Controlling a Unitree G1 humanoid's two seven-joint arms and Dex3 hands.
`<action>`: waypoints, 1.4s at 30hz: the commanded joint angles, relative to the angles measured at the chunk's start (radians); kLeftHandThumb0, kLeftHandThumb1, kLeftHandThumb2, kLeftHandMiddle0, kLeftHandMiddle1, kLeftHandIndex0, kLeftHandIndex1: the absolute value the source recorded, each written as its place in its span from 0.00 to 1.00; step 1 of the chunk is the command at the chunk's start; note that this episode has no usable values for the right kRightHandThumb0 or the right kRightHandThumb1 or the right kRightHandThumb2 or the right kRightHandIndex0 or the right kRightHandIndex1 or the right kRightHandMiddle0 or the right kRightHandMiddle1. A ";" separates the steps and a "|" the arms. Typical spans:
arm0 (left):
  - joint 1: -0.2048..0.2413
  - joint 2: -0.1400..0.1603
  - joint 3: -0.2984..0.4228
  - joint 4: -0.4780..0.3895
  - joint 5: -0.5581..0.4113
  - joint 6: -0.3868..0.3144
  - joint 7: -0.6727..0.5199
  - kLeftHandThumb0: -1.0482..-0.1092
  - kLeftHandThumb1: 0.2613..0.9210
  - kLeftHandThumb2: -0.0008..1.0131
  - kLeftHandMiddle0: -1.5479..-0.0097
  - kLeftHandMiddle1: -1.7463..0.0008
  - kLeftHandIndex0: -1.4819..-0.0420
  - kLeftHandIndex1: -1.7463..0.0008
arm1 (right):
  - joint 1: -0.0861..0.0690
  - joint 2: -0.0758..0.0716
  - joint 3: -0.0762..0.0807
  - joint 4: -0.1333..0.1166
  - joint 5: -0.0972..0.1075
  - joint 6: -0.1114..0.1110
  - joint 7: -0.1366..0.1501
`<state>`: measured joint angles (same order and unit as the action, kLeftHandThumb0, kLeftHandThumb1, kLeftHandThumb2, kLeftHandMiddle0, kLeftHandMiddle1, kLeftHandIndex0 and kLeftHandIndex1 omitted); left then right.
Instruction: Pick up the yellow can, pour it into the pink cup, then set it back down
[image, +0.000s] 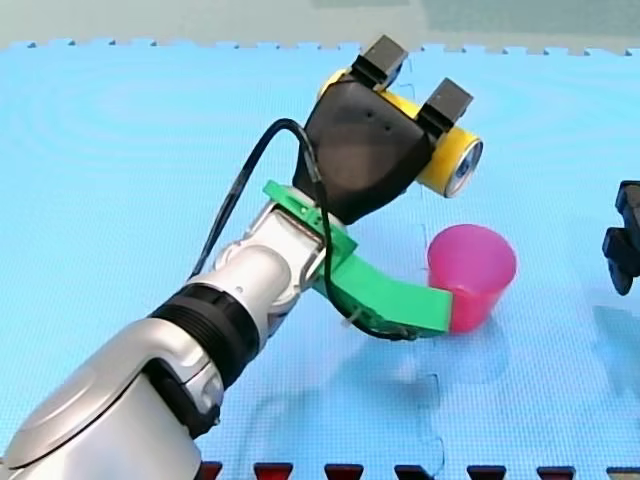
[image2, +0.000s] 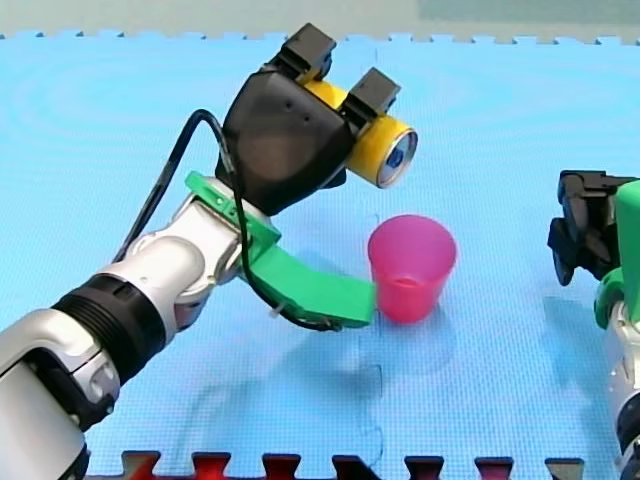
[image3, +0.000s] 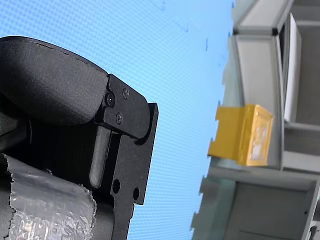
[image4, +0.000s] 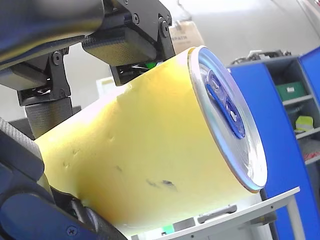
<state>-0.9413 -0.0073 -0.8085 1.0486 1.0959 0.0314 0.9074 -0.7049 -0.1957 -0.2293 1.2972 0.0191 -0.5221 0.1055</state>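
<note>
Holding the yellow can (image2: 385, 150) up in the air, the robot's left hand (image2: 285, 135) is gripping it tight, with black fingers (image4: 127, 42) pressing on the can's side. The can is lying tipped over on its side, and its shiny top is pointing to the right and a little down. That top is hanging just above the pink cup (image2: 410, 265), and the can and the cup are staying apart. The cup is standing upright on the blue mat (image2: 500, 400), with its open mouth facing up. A green piece (image2: 300, 285) on the left wrist is reaching down just beside the cup, and a black cable (image2: 165, 190) is looping along the arm. In the second wrist view the can is showing small dents on its yellow side and blue marks on its silver lid. The right hand (image2: 585, 225) is hovering at the right side of the mat, well apart from the cup, and it is holding nothing. I cannot tell whether it is open or closed. In the first wrist view a yellow box (image3: 245, 135) is showing beside grey shelves past the mat's edge.
</note>
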 joint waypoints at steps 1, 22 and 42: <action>-0.014 0.003 -0.001 0.002 -0.003 0.006 0.004 0.64 1.00 0.03 0.48 0.03 0.43 0.44 | 0.001 -0.005 -0.002 0.001 0.001 -0.002 0.000; -0.012 0.004 -0.012 0.011 -0.006 0.023 0.002 0.63 1.00 0.02 0.49 0.06 0.43 0.42 | 0.001 -0.001 -0.013 -0.002 0.015 -0.005 0.014; -0.021 -0.008 -0.014 0.029 -0.018 0.027 0.003 0.63 1.00 0.00 0.46 0.15 0.31 0.67 | 0.000 -0.007 -0.017 0.000 0.017 -0.006 0.022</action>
<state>-0.9490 -0.0181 -0.8235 1.0744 1.0804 0.0512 0.9003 -0.7039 -0.1976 -0.2438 1.2973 0.0326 -0.5247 0.1258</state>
